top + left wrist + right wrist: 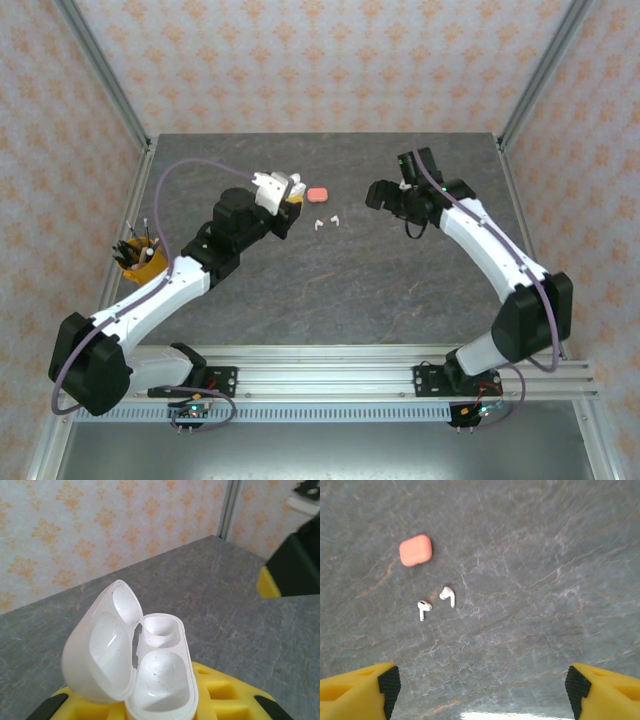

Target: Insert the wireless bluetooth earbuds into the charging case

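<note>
Two white earbuds (448, 595) are not yet seated, so by my reading the task has barely begun. On the left, the left pincer (283, 195) is clamped narrowly on the white charging case (160, 680), held clear of the table with its lid swung back. Both wells above the yellow fingers (225, 692) look empty. The earbuds lie loose on the dark stone table (400, 290), ahead of that pincer and to its right, close together but not touching. A shut coral case (318, 193) sits just beyond them. Further right, the right pincer (481, 685) hovers to the right of the pair with its jaws spread wide, holding nothing; the buds lie ahead of its fingertips, off to one side. What is left: pick up each bud and set it in its well. Whether the coral case holds anything cannot be told with its lid down. The left pincer's fingertips are cut off beneath the white case, and which bud suits which well is too small to judge
</note>
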